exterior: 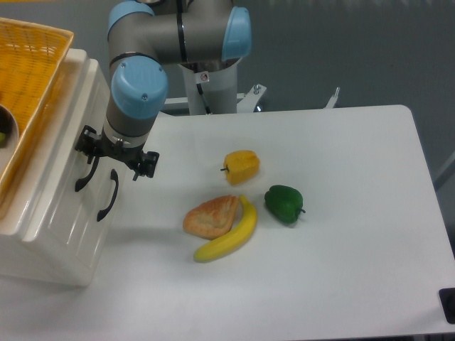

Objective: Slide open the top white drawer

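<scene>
Banana (227, 240) nearest on table (355, 270), croissant (211, 216) touching it at 10 o'clock, green pepper (284, 204) at 2, yellow pepper (242, 167) beyond. Top white drawer (67, 135) far left, seemingly shut; gripper (106, 160) at its handle (87, 174), jaws open.

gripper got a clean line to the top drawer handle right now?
Probably yes. The gripper sits right at the cabinet front, by the upper black handle of the top white drawer, with nothing between them. The food on the table lies well off to the side. The gripper is open, not clamped on the handle.
</scene>
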